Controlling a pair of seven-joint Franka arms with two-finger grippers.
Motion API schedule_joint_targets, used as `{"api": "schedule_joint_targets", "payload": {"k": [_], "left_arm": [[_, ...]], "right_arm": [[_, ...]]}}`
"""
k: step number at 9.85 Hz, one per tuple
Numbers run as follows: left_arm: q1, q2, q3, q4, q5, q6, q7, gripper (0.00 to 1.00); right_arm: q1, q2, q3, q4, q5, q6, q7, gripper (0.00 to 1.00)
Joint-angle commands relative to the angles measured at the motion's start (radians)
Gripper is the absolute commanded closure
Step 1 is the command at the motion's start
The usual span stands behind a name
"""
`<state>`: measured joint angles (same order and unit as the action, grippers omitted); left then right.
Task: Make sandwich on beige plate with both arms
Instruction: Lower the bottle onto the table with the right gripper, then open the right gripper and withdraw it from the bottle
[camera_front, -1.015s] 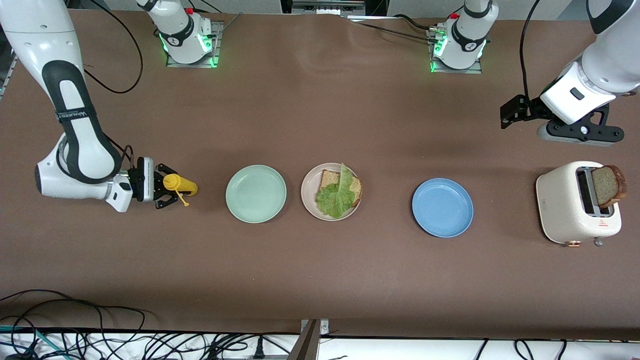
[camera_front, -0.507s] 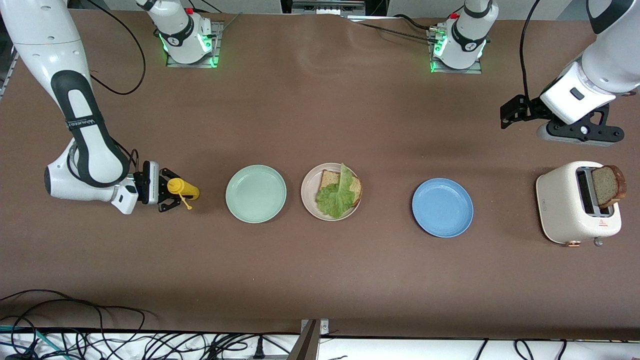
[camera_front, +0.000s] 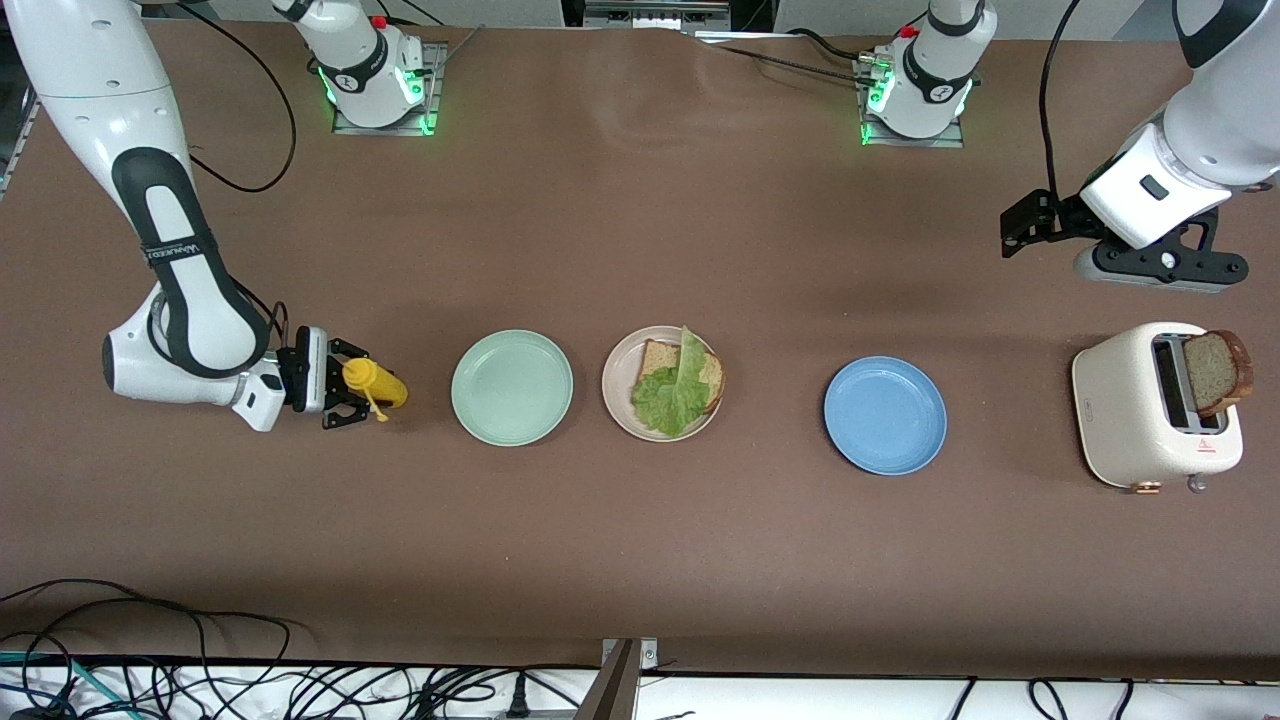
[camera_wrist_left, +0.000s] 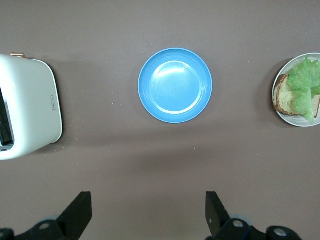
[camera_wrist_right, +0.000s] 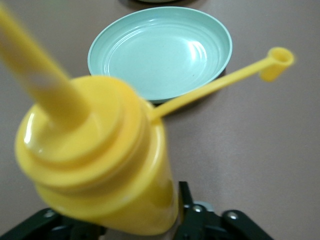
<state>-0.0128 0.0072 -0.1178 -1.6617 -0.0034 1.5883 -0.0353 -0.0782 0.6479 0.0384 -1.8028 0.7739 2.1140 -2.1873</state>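
Partly built sandwich (camera_front: 677, 385) on the round, pale pinkish-beige matte plate (camera_front: 618, 400) at mid-counter: one brown wholegrain slice under a ruffled green lettuce leaf, no top slice yet. Beige plate flanked by a mint-green round plate (camera_front: 512, 387) toward the right arm's end and a blue round plate (camera_front: 885, 415) toward the left arm's end, each well apart from it.

Second brown bread slice (camera_front: 1217, 371) standing in the slot of a cream-white toaster (camera_front: 1130, 420) at the left arm's end of the brown counter (camera_front: 640, 550). Left end effector (camera_wrist_left: 148, 215) raised over bare counter near the toaster, fingers spread wide, nothing between them; apparently waiting.

Right end effector (camera_front: 345, 386) low beside the mint-green plate, around a yellow plastic squeeze bottle (camera_front: 375, 381) with its cap dangling on a strap. Fingers on either side of the bottle; firm grip or loosened, cannot tell.

Judged roughly halfway: base and lettuce done; probably only top slice left.
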Motion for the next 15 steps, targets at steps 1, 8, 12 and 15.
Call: {"api": "schedule_joint_targets", "payload": {"k": [1, 8, 12, 15], "left_arm": [[-0.004, -0.007, 0.004, 0.000, -0.015, -0.008, -0.011, 0.00], [-0.004, -0.007, 0.004, 0.000, -0.013, -0.008, -0.011, 0.00], [-0.004, -0.007, 0.004, 0.000, -0.015, -0.008, -0.011, 0.00], [-0.003, -0.007, 0.004, 0.000, -0.015, -0.008, -0.011, 0.00]], "right_arm": [[-0.005, -0.040, 0.003, -0.004, 0.025, -0.005, -0.011, 0.18], [-0.008, -0.102, -0.141, -0.006, 0.007, -0.293, 0.092, 0.15], [-0.008, -0.241, -0.167, 0.017, -0.086, -0.370, 0.522, 0.16], [-0.002, -0.295, -0.135, 0.069, -0.100, -0.416, 0.786, 0.16]]}}
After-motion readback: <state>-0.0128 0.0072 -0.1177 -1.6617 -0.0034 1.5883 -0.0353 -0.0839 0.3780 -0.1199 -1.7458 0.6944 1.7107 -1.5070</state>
